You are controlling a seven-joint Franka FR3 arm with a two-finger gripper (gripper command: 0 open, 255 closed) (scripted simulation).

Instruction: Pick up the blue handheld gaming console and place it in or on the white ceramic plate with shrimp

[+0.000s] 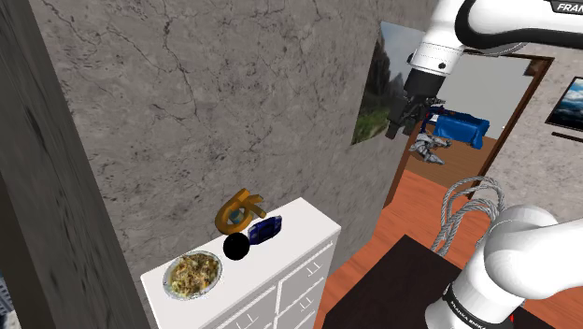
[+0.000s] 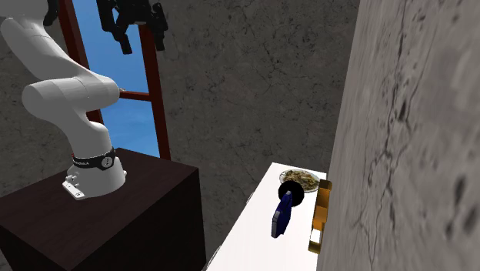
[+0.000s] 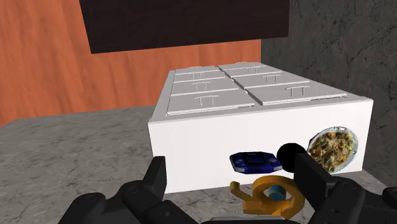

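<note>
Console (image 3: 254,161) — probably light, rigid, slick-shelled; best pinched across its narrow width — gripper (image 3: 229,165) well apart, jaws spread, empty.

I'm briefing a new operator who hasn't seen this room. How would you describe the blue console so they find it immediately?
Find the white drawer cabinet against the grey stone wall. On its top sit a plate of food, a black ball, a golden curled object and the console, next to the ball. It is the only dark blue slab there.
</note>
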